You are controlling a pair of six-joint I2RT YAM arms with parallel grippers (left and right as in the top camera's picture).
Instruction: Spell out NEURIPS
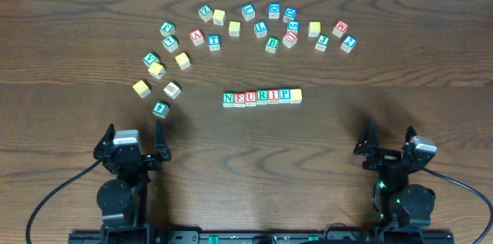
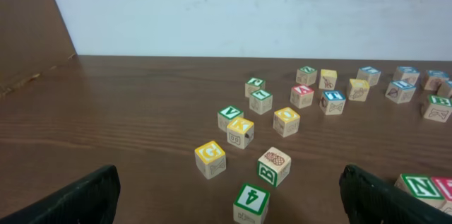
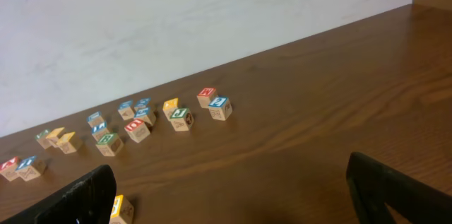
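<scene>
Near the tabletop's [image 1: 62,59] near left edge, the left gripper [image 1: 132,145] hangs with jaws spread wide, holding and touching nothing. A loose green cube [image 1: 159,108] lies just ahead of it. At the middle, the row of cubes [image 1: 262,97] reads N, E, U, R, I, P and ends with the plain yellowish cube [image 1: 296,95], whose top shows no readable letter. The spelling looks finished, and that last cube needs no turning. Near the near right edge, the right gripper [image 1: 389,150] is likewise wide open and empty.
</scene>
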